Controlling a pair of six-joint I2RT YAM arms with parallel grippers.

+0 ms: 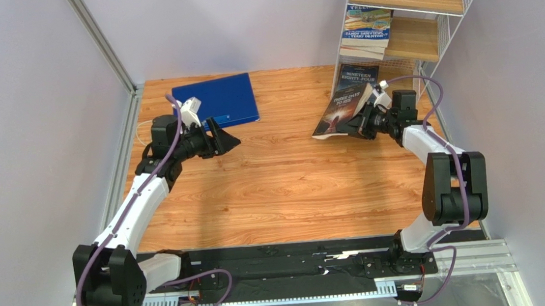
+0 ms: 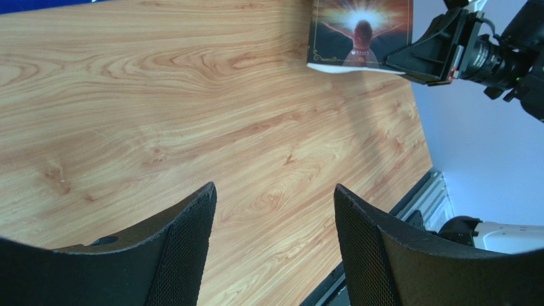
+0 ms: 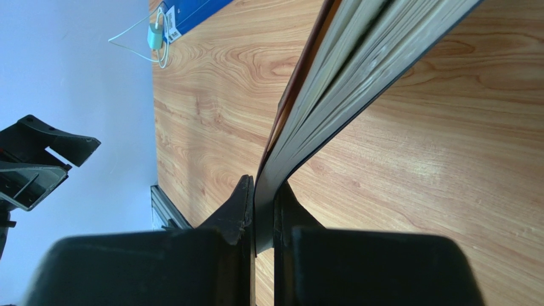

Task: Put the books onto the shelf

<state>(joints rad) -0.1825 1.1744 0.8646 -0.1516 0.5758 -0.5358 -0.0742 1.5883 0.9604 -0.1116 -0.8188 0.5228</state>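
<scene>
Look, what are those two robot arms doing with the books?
They are putting books on the white shelf. The right gripper is pinching the edge of a dark book, holding it tilted over the wooden table just in front of the shelf. The left gripper is open and empty, hovering near the blue binder. A few stacked books already lie on the middle board, and a navy book sits at the shelf's foot.
</scene>
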